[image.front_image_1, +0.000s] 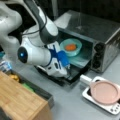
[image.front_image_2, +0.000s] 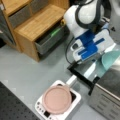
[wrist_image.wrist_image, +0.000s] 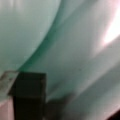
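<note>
Teal filled nearly the whole wrist view: the bowl (wrist_image.wrist_image: 27, 32) curved across the upper left, with one dark fingertip (wrist_image.wrist_image: 30, 95) at the lower left, pressed close against its wall. From that I could not tell whether the claw was apart or clamped on the rim, and neither front view settled it.

In a front view the gripper (image.front_image_1: 67, 65) sat at frame centre, blue-trimmed, at the mouth of the toaster oven (image.front_image_1: 100, 32), just beside the bowl (image.front_image_1: 71, 47). The bowl rested inside the oven on the teal tray (image.front_image_1: 80, 61), with an orange lump (image.front_image_1: 71, 47) in it. The oven door (image.front_image_1: 75, 75) lay dropped open beneath the wrist. I judged the work partway along: door already down, bowl not yet out of the oven.

Only that view showed the orange lump. In a front view the oven and the frame's edge cut off part of the bowl (image.front_image_2: 110, 58) at the right, yet gave the pink pan (image.front_image_2: 57, 100) on its white scale (image.front_image_2: 75, 102) whole, plus the wooden cabinet (image.front_image_2: 37, 22) at upper left.
</note>
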